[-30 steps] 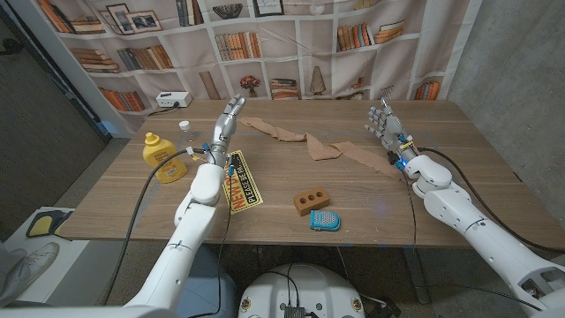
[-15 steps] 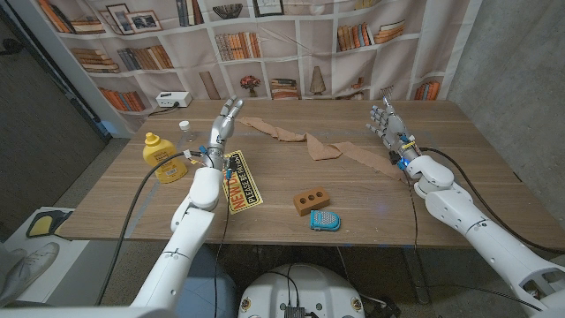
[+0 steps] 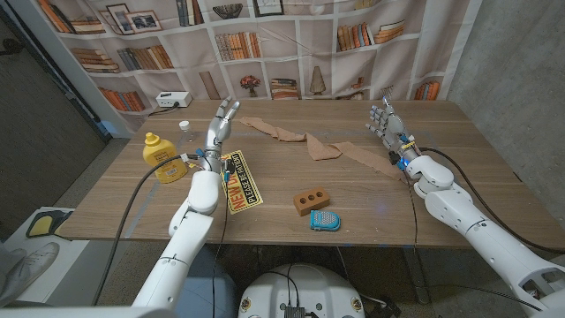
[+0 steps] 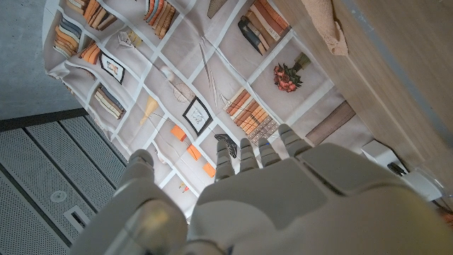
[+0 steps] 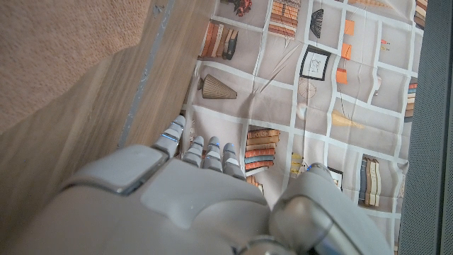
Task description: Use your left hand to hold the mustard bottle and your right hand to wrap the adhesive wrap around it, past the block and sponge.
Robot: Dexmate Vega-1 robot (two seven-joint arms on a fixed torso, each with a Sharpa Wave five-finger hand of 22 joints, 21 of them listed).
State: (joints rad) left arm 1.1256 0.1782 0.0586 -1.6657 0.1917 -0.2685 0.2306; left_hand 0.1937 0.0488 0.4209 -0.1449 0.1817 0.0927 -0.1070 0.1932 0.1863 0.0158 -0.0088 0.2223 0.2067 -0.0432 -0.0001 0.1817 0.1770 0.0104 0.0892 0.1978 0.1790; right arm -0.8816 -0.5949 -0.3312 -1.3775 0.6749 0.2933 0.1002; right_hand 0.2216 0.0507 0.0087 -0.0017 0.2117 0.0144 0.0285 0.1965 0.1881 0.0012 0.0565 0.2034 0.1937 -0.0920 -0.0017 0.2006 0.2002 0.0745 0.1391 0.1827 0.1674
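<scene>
A yellow mustard bottle (image 3: 161, 155) stands upright near the table's left edge. My left hand (image 3: 221, 123) is raised to its right with fingers straight and apart, holding nothing; the left wrist view shows its palm side. A long tan adhesive wrap (image 3: 322, 147) lies crumpled across the table's far middle, and its end (image 4: 327, 27) appears in the left wrist view. My right hand (image 3: 384, 122) stands upright just right of the wrap, fingers apart, empty, with its palm facing inward. A brown block (image 3: 312, 200) and a blue sponge (image 3: 324, 220) lie near the front middle.
A yellow and black sign (image 3: 241, 184) lies beside my left forearm. A small white cap (image 3: 184, 125) sits behind the bottle, and a white box (image 3: 172, 100) sits at the far left corner. A bookshelf backdrop (image 3: 265, 44) hangs behind the table (image 3: 371, 212).
My left hand has drifted left, toward the mustard bottle. The right arm has not moved.
</scene>
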